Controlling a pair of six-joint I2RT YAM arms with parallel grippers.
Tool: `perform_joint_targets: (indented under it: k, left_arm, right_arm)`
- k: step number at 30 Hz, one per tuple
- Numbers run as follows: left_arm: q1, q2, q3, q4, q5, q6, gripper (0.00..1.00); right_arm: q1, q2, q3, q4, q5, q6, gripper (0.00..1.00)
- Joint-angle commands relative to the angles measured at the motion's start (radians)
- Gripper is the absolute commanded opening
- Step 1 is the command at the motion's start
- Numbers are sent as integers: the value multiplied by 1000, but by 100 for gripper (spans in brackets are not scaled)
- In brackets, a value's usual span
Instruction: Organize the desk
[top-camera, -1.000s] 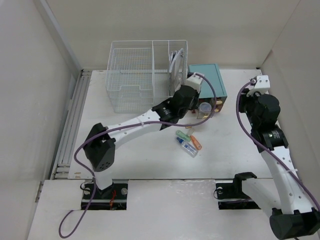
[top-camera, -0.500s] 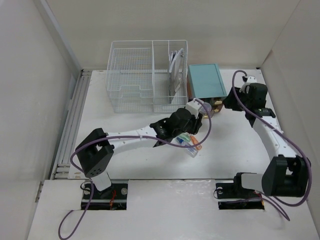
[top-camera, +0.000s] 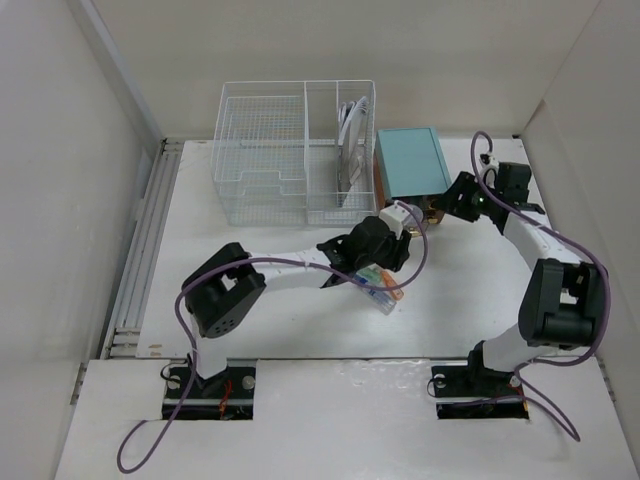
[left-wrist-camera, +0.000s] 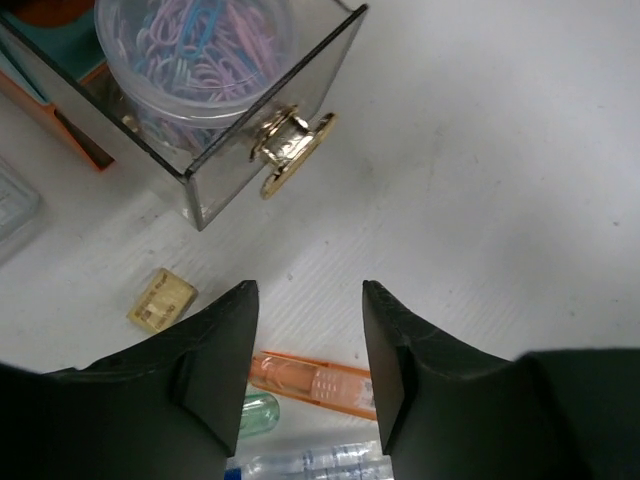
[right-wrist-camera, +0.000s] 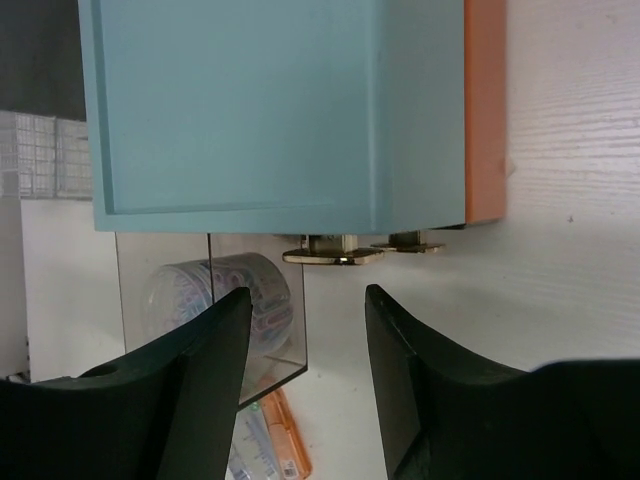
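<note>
Retreat is the news from overhead. My left arm, which a second ago was reaching into the front of the teal drawer box (top-camera: 410, 160), has drawn back over the loose pens (top-camera: 380, 293). They lie on the desk (top-camera: 290, 325), the white tabletop spreading under both arms. My right arm has swung in from the far right edge to the front of the box.

From the left wrist, the left gripper (left-wrist-camera: 305, 300) has its jaws apart with nothing between them. Ahead, the clear drawer (left-wrist-camera: 270, 110) is pulled out with the jar of paper clips (left-wrist-camera: 190, 50) inside (that item looks filed). An orange pen (left-wrist-camera: 315, 382) lies just below the fingers.

From the right wrist, the right gripper (right-wrist-camera: 305, 300) is also parted and empty, facing the gold knob (right-wrist-camera: 330, 256). I judge that shutting the drawer falls to the right arm and the pens to the left.
</note>
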Motion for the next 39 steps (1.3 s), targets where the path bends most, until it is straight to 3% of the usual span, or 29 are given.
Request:
perform_joint_targets:
  k: [1, 7, 16, 18, 27, 39]
  left_arm:
    - [21, 15, 75, 57, 31, -10, 44]
    - [51, 72, 144, 57, 41, -10, 47]
    - [71, 124, 219, 37, 41, -10, 47]
    - [71, 133, 230, 37, 32, -10, 47]
    - [99, 162, 259, 28, -7, -29, 47]
    - [137, 181, 302, 18, -16, -38, 47]
  right_arm:
    - [-7, 27, 68, 63, -65, 33, 55]
    - [-16, 82, 77, 90, -75, 53, 61]
    - [-16, 113, 65, 151, -75, 105, 62]
    - [-16, 113, 42, 188, -75, 146, 61]
    - [-16, 78, -53, 325, -44, 225, 38]
    - [-16, -97, -254, 244, -53, 144, 37]
